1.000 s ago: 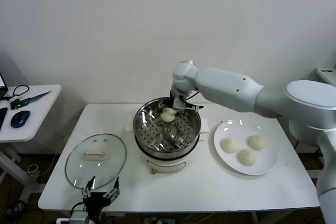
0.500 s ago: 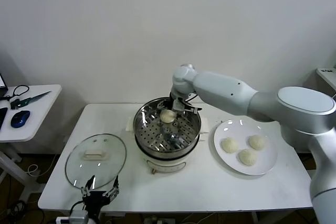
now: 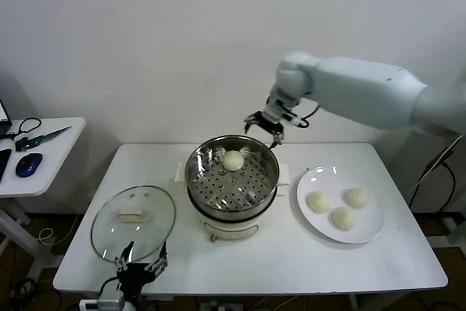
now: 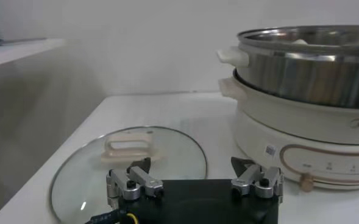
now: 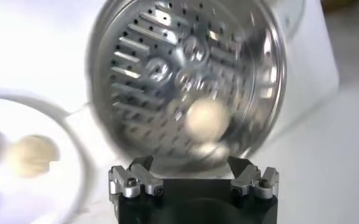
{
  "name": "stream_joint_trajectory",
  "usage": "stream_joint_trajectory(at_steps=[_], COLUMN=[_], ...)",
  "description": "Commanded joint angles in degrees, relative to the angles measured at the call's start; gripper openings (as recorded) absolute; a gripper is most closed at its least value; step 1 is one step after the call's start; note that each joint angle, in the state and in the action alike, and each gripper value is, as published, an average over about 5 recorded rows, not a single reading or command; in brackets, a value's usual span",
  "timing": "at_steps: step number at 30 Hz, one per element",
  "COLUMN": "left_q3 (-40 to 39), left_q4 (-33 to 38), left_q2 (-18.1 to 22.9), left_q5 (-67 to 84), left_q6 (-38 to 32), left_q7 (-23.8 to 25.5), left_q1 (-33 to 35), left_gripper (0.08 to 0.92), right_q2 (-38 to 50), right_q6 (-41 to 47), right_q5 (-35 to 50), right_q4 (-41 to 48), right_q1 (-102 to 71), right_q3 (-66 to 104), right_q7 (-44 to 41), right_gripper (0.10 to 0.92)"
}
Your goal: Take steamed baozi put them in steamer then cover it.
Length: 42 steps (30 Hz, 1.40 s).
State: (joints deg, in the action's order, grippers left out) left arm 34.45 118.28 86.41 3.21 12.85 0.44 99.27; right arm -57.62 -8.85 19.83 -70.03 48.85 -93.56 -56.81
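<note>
Risen since a second ago: right gripper, now above the steamer's far rim, fingers spread wide, empty. One baozi released inside steamer; three plated right of it. Cover left of it, awaiting use. Left gripper parked near cover, fingers wide, empty.

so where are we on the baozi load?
Done: one baozi sits on the steamer's perforated floor. In hand: nothing; the right claw is open and empty above the steamer's far rim. Left: three baozi on the white plate, then the glass lid, lying flat on the table by the parked, open left claw.
</note>
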Motion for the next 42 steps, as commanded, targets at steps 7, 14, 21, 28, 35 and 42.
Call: stream_joint_trajectory(at_steps=[7,14,21,28,35,42], left_q3=[0.3,0.6,0.6,1.0,1.1,1.1], left_q4=[0.3,-0.2,-0.8,-1.3,-1.7,-1.8], left_q2=[0.4,0.4,0.6,0.5,0.5,0.5], left_q5=[0.6,0.4,0.2,0.1,0.1,0.0], left_q6=[-0.1,-0.1,-0.2,-0.2,-0.2,0.0], left_q7=[-0.1,-0.1,-0.1,-0.2,-0.3,-0.3], left_q1=[-0.1,0.0,-0.1,-0.2,-0.4,-0.7], left_gripper=[0.823,0.823,0.823,0.823,0.823,0.823], right_q2=[20.5,16.7,12.5,9.1,7.0,6.1], right_q6=[26.0,27.1,27.0,26.9,26.6,26.5], right_q5=[9.9,7.3,4.8,3.3,2.3,1.6], right_q4=[-5.9,-0.9,3.7,8.5,12.0,13.6], right_q1=[-11.9,-23.5,-28.6,-32.0,-34.3,-35.4], right_q3=[-2.5,6.3,9.2,11.4,13.6,15.0], right_q7=[7.3,8.1,8.3,8.4,8.8,9.1], right_gripper=[0.823,0.823,0.823,0.823,0.823,0.786])
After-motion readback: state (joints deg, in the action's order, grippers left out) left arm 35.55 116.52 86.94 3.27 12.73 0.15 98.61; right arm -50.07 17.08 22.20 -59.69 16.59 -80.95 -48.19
